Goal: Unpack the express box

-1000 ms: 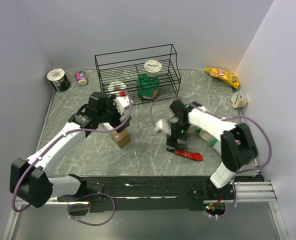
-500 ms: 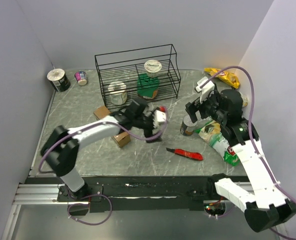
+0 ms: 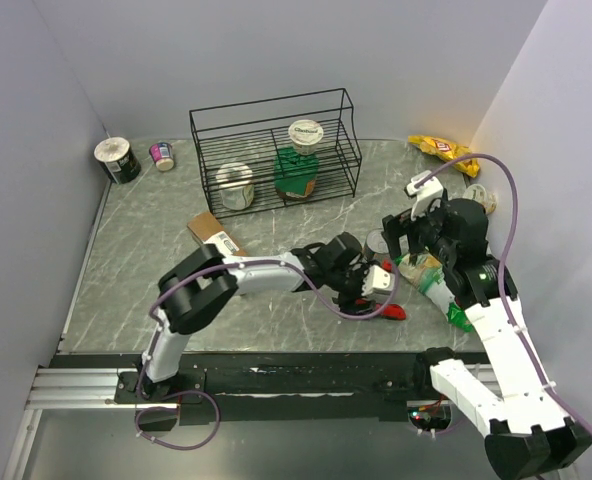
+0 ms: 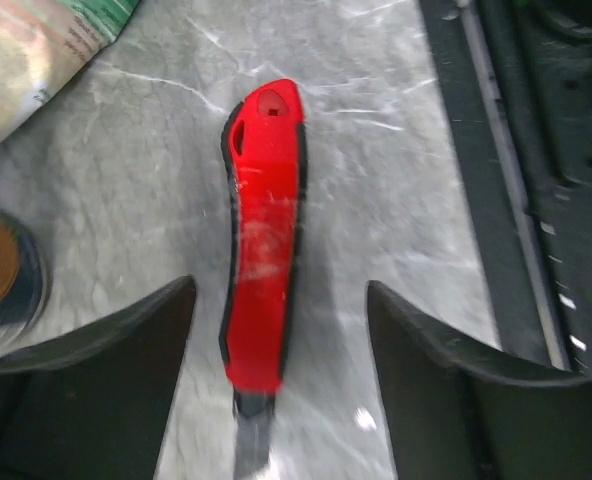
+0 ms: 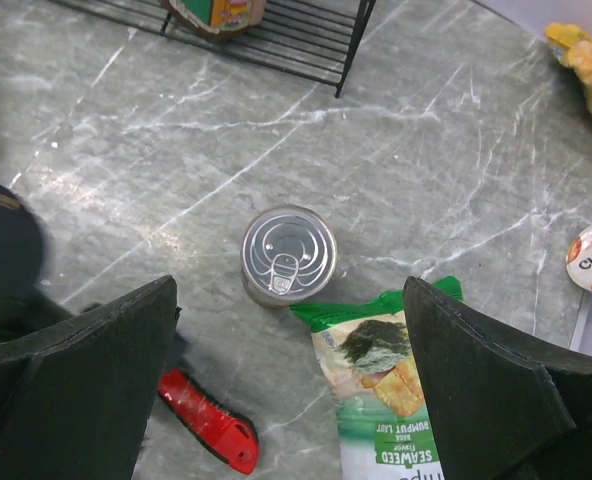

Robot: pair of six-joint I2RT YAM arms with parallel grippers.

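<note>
Express box (image 3: 214,234) untouched; left pincer (image 4: 276,300) spread astride cutter (image 4: 263,250).

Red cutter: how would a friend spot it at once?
From the black wire rack at the back, come forward toward the table's near edge. Beside the green snack bag and the round tin lies the red cutter: slim, flat, the only red tool.

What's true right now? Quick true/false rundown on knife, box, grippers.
1. The left gripper straddles the red utility knife, jaws open and not touching it. True.
2. The right gripper is shut on the can. False: it hangs open above the can, holding nothing.
3. The express box sits inside the wire rack. False: it lies on the table in front of the rack.
4. The seaweed snack bag lies right beside the can. True.
</note>
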